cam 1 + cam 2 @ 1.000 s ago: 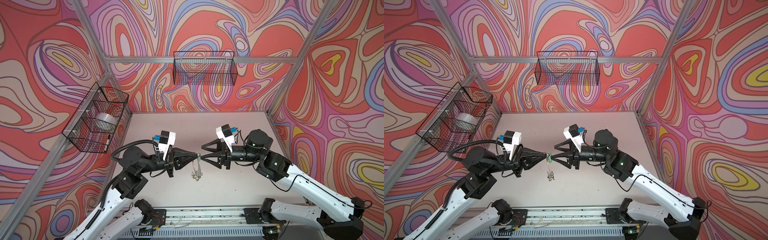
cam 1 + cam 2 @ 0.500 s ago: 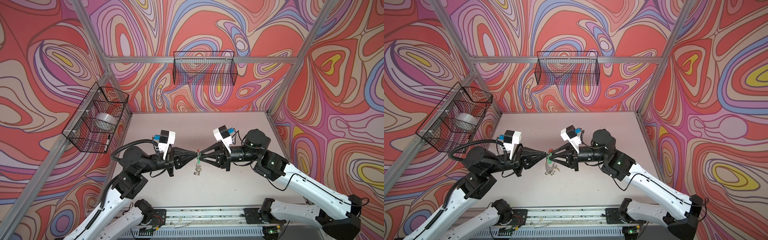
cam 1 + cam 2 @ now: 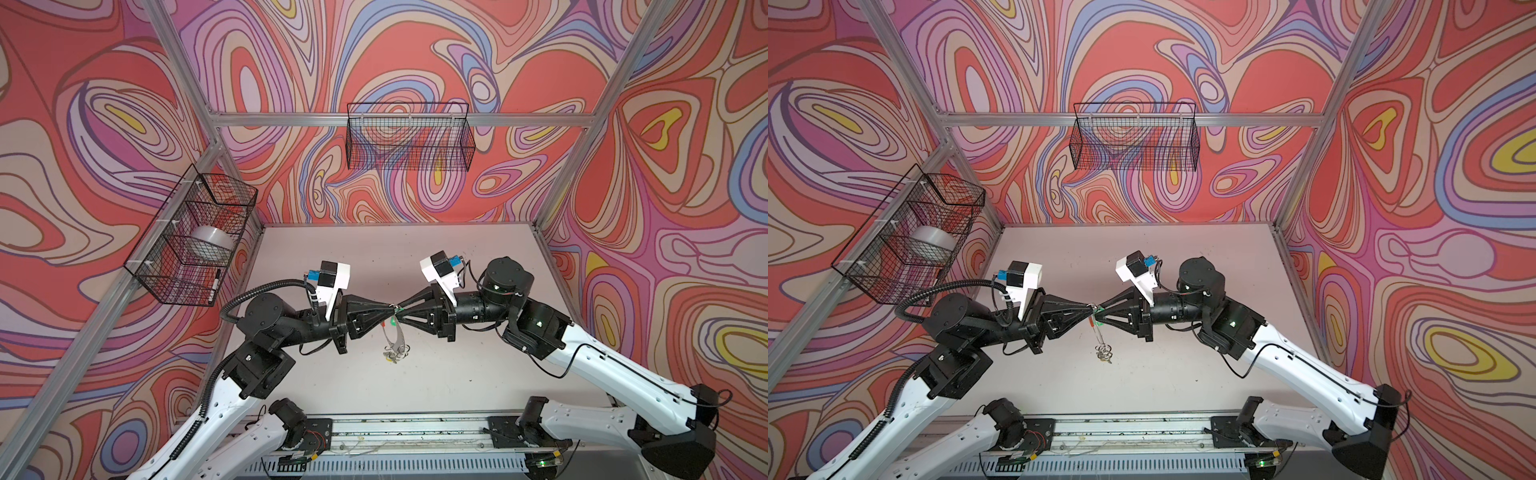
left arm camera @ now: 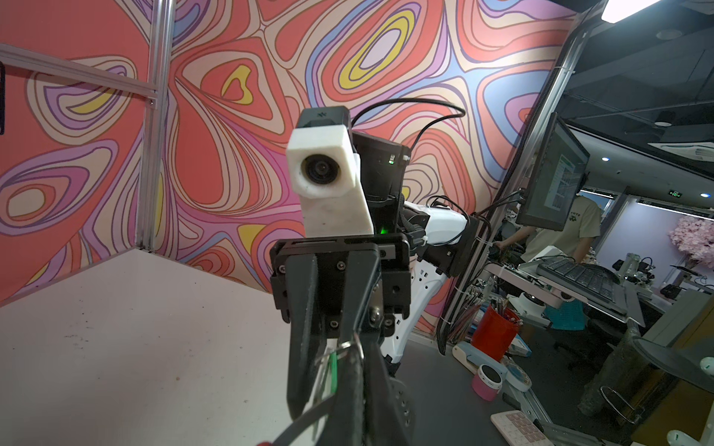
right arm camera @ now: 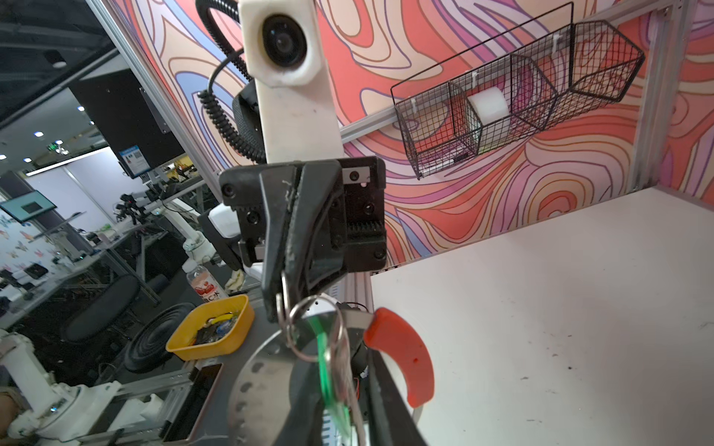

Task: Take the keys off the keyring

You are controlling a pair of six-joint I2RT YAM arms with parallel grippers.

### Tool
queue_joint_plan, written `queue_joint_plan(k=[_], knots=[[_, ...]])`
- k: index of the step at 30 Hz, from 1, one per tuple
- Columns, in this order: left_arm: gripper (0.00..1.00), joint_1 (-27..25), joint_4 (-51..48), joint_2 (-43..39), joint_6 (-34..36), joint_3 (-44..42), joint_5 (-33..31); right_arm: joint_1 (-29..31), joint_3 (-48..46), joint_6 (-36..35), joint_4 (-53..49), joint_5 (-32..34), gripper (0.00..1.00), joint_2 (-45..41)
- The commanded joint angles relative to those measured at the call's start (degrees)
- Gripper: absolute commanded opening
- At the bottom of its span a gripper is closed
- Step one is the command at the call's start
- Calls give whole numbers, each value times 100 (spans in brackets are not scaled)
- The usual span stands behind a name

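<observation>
In both top views my two grippers meet tip to tip above the middle of the table. The left gripper point(image 3: 392, 310) point(image 4: 362, 390) is shut on a small silver split ring point(image 5: 284, 295). From it hangs the keyring point(image 3: 397, 338) point(image 3: 1098, 337), a flat grey ring point(image 5: 255, 382) with a red segment point(image 5: 402, 359). The right gripper point(image 3: 398, 318) point(image 5: 340, 370) is closing on the key with the green tag point(image 5: 326, 374) point(image 4: 332, 367). A cluster of small silver rings point(image 3: 394, 354) with a hint of yellow dangles at the keyring's bottom, well above the table.
A wire basket point(image 3: 195, 241) holding a white roll point(image 3: 208, 243) hangs on the left wall. Another wire basket point(image 3: 409, 137) hangs on the back wall. The pale table point(image 3: 457, 374) ends at a metal rail point(image 3: 395, 428) in front. A yellow tray point(image 5: 210, 328) sits outside the cell.
The right gripper has moved left up to the left gripper's tip and gone from open to nearly shut around the green tag. The hanging keyring swung slightly. The left gripper stayed put.
</observation>
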Motion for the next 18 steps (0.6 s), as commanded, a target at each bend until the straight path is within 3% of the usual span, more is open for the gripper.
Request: queue_joint_plan(k=[1, 8, 18], knots=[[0, 9, 9, -84, 72, 61, -111, 25, 146, -17, -32, 29, 11, 9], [0, 8, -75, -231, 169, 67, -408, 25, 107, -43, -183, 179, 0, -6], [0, 8, 254, -286, 53, -61, -637, 133, 155, -150, -330, 48, 0, 187]])
